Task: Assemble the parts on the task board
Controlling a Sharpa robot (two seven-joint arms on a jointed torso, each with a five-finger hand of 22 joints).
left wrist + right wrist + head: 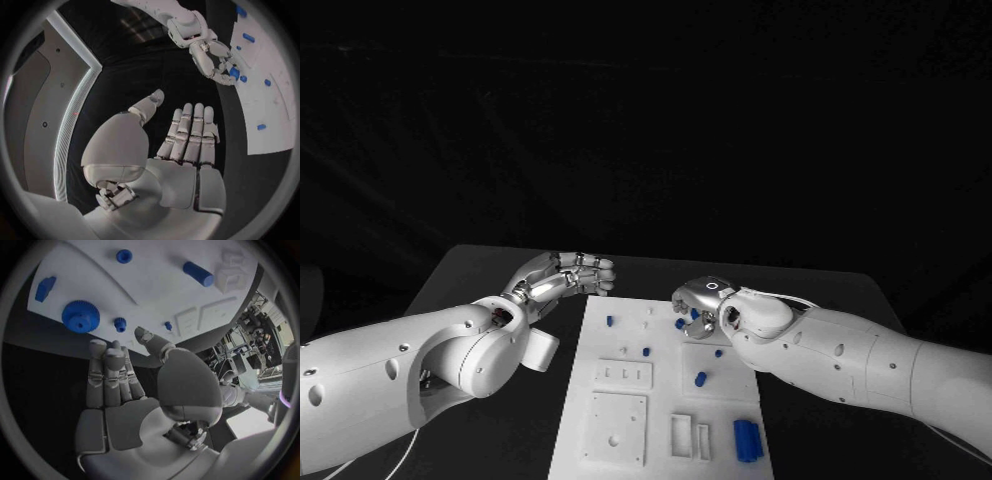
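The white task board point(668, 390) lies in the middle of the table. Blue parts sit on it: a peg point(701, 378), a ribbed block point(749, 440) near its right edge and small pieces point(646, 351) further up. My right hand point(707, 305) is down on the board's far right part, fingers apart and holding nothing. The right wrist view shows its fingertips point(103, 347) just short of a large blue gear point(81, 316) and a small gear point(120, 323). My left hand point(568, 275) is raised beside the board's far left corner, empty, with its fingers point(190, 132) held loosely together and the thumb apart.
White raised frames and slotted blocks point(620, 425) stand on the board's near half. A blue cylinder point(199, 274) lies on the board nearer than the right hand, and a flat blue piece point(45, 288) to the hand's left. Black table point(488, 280) surrounds the board.
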